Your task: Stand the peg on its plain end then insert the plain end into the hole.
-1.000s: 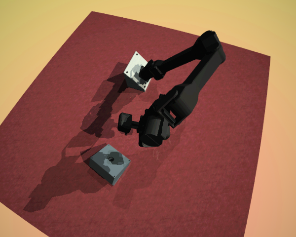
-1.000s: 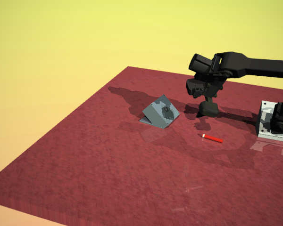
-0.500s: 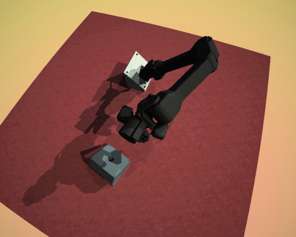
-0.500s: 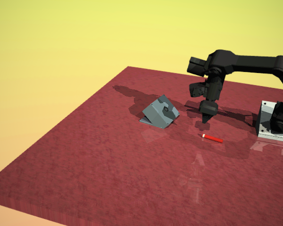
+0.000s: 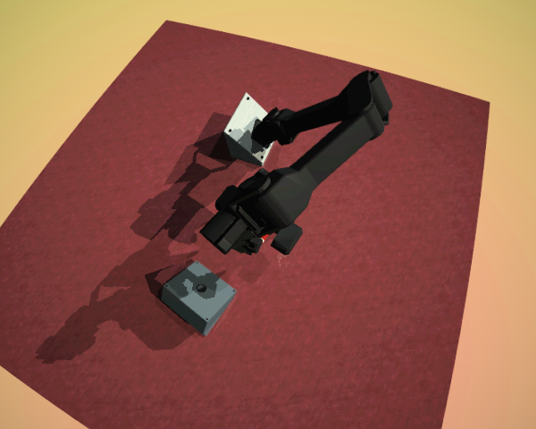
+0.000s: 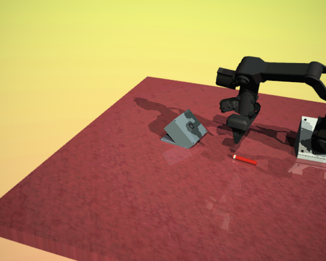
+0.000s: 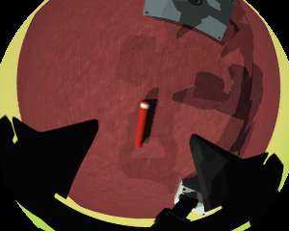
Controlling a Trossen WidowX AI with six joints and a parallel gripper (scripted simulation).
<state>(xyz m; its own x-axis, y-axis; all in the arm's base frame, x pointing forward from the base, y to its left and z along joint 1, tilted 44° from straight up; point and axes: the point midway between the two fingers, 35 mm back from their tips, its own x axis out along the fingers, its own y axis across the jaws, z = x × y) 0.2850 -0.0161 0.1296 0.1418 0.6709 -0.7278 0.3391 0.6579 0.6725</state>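
The red peg lies flat on the table. Its white band is at the end nearer the panel; the plain end points toward the robot base. In the top view the arm hides most of it. The grey sloped panel stands farther out, with one dark round hole in its face. My gripper is open and empty, pointing down above the table. In the wrist view the peg appears between the two widely spread fingers, well below them.
The white robot base plate stands behind the peg, opposite the panel. The red table carries the arm's dark shadows, which also fall across the panel's face. Small dark screws mark the panel's corners.
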